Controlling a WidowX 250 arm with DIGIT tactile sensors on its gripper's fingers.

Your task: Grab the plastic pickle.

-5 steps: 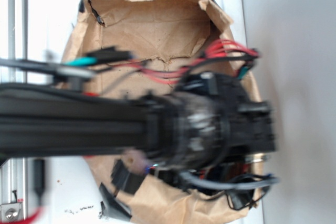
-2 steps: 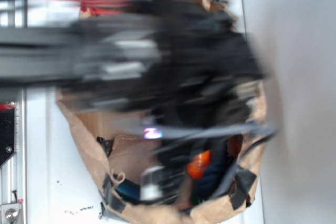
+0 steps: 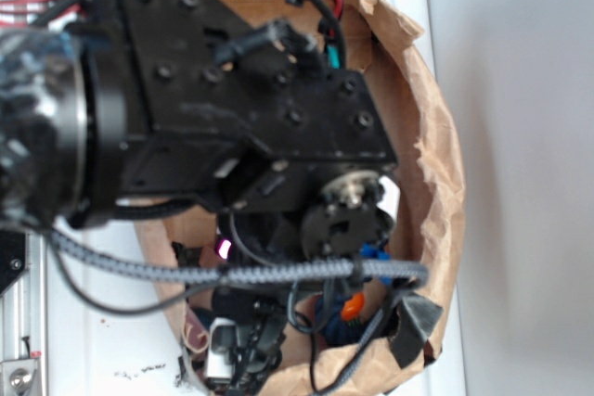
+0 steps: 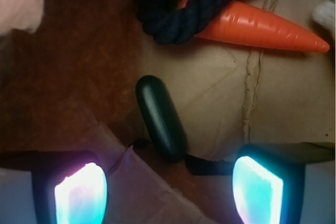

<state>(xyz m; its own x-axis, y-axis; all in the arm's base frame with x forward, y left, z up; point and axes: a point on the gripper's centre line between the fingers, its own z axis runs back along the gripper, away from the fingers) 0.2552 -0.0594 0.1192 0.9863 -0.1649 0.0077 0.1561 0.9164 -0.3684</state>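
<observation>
brown paper: a crumpled paper bag (image 3: 436, 183) lies open on the white worktop (image 3: 93, 340), and the toys rest on its creased inner face.
pickle: the plastic pickle (image 4: 160, 117) lies flat on the paper, dark green and tilted, its lower end reaching down between the two glowing fingertips (image 4: 81, 195). nothing touches it.
gripper: the gripper (image 4: 168, 190) is spread wide, one pad at each lower corner of the wrist view, with the pickle's end roughly centred in the gap.
neighbours: an orange carrot (image 4: 262, 29) lies above the pickle, well clear of it, with a thick navy rope (image 4: 173, 17) draped over its blunt end. a dark strip (image 4: 210, 165) of something sits just beside the pickle's lower tip; i cannot tell what it is.
what changed: a second ago the arm (image 3: 232, 108) lay blurred across the middle of the bag; shortly after it was swinging, and now it is sharp and low over the bag's near end. the sweep looks finished.
meaning for the task: judged from this, the approach is done and the grasp itself is not.
next move: likely a short drop, perhaps a small wrist turn so the pads meet the long sides, then a squeeze.
risk: smooth rounded plastic could squirt out of an end-on pinch, and a pad may snag the loose paper fold.
</observation>
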